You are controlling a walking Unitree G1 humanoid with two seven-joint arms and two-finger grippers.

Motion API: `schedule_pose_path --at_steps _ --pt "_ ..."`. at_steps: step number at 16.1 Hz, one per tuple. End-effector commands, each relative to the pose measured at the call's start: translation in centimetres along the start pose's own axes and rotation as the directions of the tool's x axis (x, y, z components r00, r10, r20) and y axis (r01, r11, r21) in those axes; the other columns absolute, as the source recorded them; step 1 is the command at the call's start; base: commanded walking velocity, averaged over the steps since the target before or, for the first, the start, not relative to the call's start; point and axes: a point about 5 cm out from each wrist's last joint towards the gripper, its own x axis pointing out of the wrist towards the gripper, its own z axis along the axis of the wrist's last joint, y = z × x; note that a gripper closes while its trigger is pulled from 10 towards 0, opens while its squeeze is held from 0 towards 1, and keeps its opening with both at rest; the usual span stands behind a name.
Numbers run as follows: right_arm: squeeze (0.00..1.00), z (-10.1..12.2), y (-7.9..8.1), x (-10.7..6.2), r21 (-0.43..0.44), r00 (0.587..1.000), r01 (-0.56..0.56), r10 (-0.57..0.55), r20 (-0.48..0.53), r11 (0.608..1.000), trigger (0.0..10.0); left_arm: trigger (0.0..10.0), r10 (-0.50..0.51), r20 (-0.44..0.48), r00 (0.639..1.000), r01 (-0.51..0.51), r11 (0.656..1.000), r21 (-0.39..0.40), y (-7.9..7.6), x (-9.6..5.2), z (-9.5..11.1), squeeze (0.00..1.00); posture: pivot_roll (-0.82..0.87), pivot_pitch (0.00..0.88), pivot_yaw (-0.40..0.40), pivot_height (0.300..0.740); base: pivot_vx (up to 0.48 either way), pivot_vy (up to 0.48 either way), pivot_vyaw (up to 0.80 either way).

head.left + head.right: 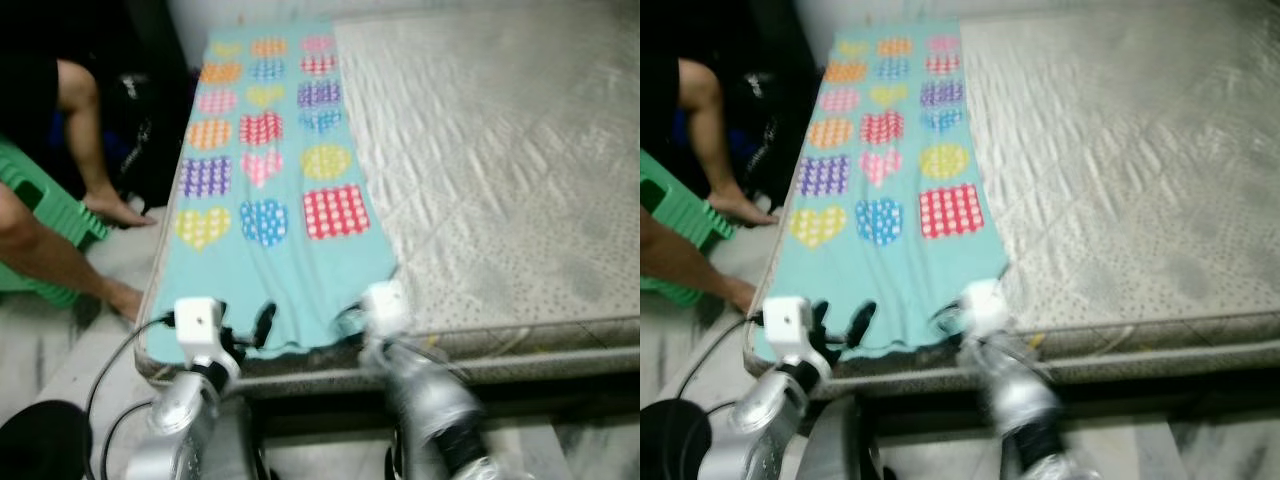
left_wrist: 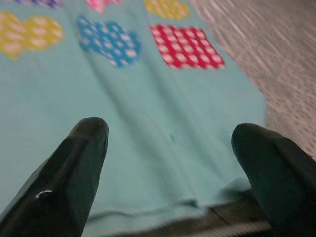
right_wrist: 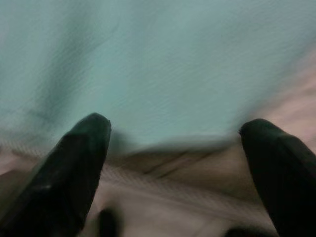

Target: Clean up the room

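A turquoise cloth (image 1: 270, 190) printed with coloured hearts and squares lies flat along the left strip of a bare grey mattress (image 1: 500, 160). Its near hem (image 2: 148, 207) reaches the mattress's front edge. My left gripper (image 1: 250, 330) is open just above that hem near its middle, its two black fingers (image 2: 74, 168) spread over the fabric. My right gripper (image 1: 352, 322) is open at the cloth's near right corner, fingers (image 3: 74, 163) straddling the hem (image 3: 163, 143) where it meets the mattress. Neither holds the cloth.
A person sits at the left on a green stool (image 1: 50, 215), bare feet (image 1: 115, 210) on the floor beside the bed. A black round object (image 1: 40, 440) and cables lie at the lower left. The mattress's right part is bare.
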Motion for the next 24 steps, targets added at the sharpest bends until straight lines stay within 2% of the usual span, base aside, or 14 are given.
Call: schedule_pose_path --at_steps 1,5,9,13,14,17,19,22,24 --pt "0.00 -0.1 0.7 -0.1 0.014 1.000 0.015 -0.015 0.015 1.000 10.0 10.0 0.015 -0.017 1.000 -0.015 1.000 0.003 0.3 -0.4 -0.1 0.00 -0.02 0.181 0.114 0.575 0.000 0.000 0.00" --pt "0.00 0.9 0.5 -0.1 0.063 0.995 0.016 -0.022 0.093 0.998 10.0 10.0 0.017 -0.014 1.000 -0.017 1.000 0.005 0.3 -0.2 0.0 0.00 -0.03 0.174 0.112 0.575 0.000 0.000 0.00" --pt "0.00 2.3 0.1 -0.2 0.123 0.979 0.052 -0.075 0.189 0.991 10.0 10.0 0.018 -0.018 1.000 -0.018 1.000 0.007 0.3 -0.2 0.1 0.00 -0.02 0.166 0.113 0.575 0.000 0.000 0.00" --pt "0.00 3.8 -0.3 -0.1 0.152 0.956 0.075 -0.115 0.269 0.985 10.0 10.0 0.018 -0.018 1.000 -0.018 1.000 0.011 0.3 0.0 0.1 0.00 -0.02 0.154 0.115 0.575 0.000 0.000 0.00" --pt "0.00 4.1 -0.6 -0.2 0.157 0.937 0.093 -0.140 0.321 0.983 10.0 10.0 0.006 -0.023 1.000 -0.006 1.000 0.002 0.2 -0.2 0.3 0.00 -0.01 0.149 0.115 0.575 0.000 0.000 0.00" --pt "0.00 3.8 -1.3 -0.4 0.185 0.920 0.109 -0.170 0.352 0.977 10.0 10.0 0.073 0.006 0.997 -0.073 0.997 0.010 0.5 -2.9 1.2 0.00 0.00 0.145 0.114 0.575 0.000 0.000 0.00" --pt "0.00 3.8 -1.3 -0.2 0.181 0.918 0.108 -0.168 0.359 0.978 10.0 10.0 0.202 0.011 0.979 -0.202 0.979 -0.016 1.7 -5.2 1.2 0.00 0.02 0.144 0.108 0.575 0.000 0.000 0.00" --pt "0.00 3.7 -1.1 -0.1 0.177 0.918 0.101 -0.160 0.362 0.979 10.0 10.0 0.262 -0.027 0.965 -0.263 0.964 -0.049 3.2 -6.4 0.8 0.00 0.03 0.142 0.098 0.575 0.000 0.000 0.00" --pt "0.00 3.8 -0.9 0.0 0.165 0.916 0.098 -0.153 0.369 0.981 10.0 10.0 0.229 -0.058 0.972 -0.233 0.971 -0.061 2.9 -6.3 0.5 0.00 0.03 0.141 0.097 0.575 0.000 0.000 0.00"
